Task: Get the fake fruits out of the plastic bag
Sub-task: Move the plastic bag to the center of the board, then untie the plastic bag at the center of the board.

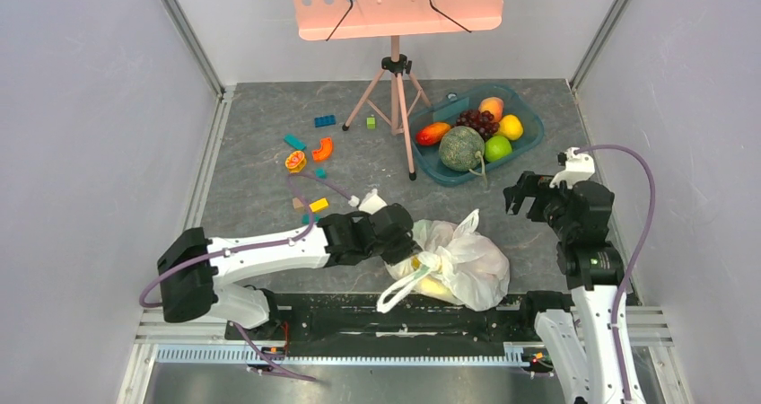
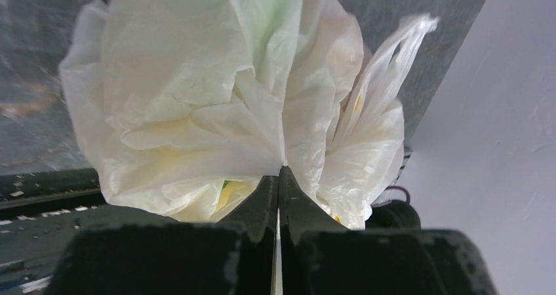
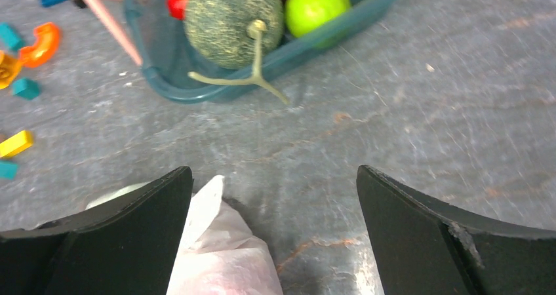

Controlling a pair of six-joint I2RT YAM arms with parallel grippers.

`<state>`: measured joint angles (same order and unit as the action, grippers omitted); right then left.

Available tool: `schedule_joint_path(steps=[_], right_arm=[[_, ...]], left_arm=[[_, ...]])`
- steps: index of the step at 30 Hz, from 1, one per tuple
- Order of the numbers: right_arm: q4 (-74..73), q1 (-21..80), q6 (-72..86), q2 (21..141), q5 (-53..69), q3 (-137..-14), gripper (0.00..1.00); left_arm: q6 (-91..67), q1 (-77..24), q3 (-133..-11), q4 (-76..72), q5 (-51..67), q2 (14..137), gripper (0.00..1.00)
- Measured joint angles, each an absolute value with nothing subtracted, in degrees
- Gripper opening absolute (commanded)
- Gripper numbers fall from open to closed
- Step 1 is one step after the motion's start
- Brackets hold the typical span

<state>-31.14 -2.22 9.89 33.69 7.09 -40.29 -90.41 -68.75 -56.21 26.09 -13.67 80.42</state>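
From above, your left arm lies low, stretched across the table (image 1: 260, 153), and the left hand (image 1: 406, 241) is pressed into the side of the plastic bag (image 1: 467, 256), which sits crumpled just in front of it with a loop handle trailing toward the near edge. The fake fruits (image 1: 432, 284) show only as a yellow patch through the film. Your right arm stands upright, with the right hand (image 1: 529, 197) raised and clear of the bag. Beyond that hand, a teal tray (image 1: 535, 142) holds a netted melon (image 1: 461, 148), dark grapes (image 1: 474, 120) and several other coloured fruits. In the left wrist view, the left hand (image 2: 280, 177) has its fingers pinched together on a fold of the bag (image 2: 197, 98), and a yellow-green glimpse (image 2: 229, 191) shows inside, just left of the fingertips. In the right wrist view, the right hand (image 3: 273, 174) has its fingers spread wide, holding nothing. A corner of the bag (image 3: 223, 249) lies below its left finger. The tray (image 3: 157, 65), melon (image 3: 229, 23) and a green fruit (image 3: 315, 6) lie ahead.
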Motion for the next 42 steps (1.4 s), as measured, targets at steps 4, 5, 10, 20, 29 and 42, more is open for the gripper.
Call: schedule_joint_path(steps=[4,5,10,20,29,42], right_arm=[[-28.84,-2.20,8.47,32.56,13.78,-40.03,0.91],[-28.51,-2.20,8.25,32.95,15.55,-40.03,0.91],[-27.64,0.49,7.84,34.33,21.39,-40.16,0.91],[-22.63,29.36,10.81,40.66,10.85,-41.47,0.87],[-17.04,67.53,15.03,54.70,-15.40,-44.66,0.86],[-14.70,77.10,30.94,63.13,-30.15,-47.68,0.63]], left_arm=[[-89.91,-63.81,-52.47,25.96,-13.08,75.35,0.02],[-89.56,-61.98,-51.44,26.28,-12.99,73.03,0.02],[-87.77,-54.46,-49.82,28.84,-13.41,64.16,0.02],[-83.42,-46.19,-49.45,34.79,-14.70,57.78,0.02],[-82.96,-44.10,-48.21,35.75,-13.19,57.69,0.02],[-82.13,-44.05,-47.64,35.94,-12.86,56.53,0.02]])
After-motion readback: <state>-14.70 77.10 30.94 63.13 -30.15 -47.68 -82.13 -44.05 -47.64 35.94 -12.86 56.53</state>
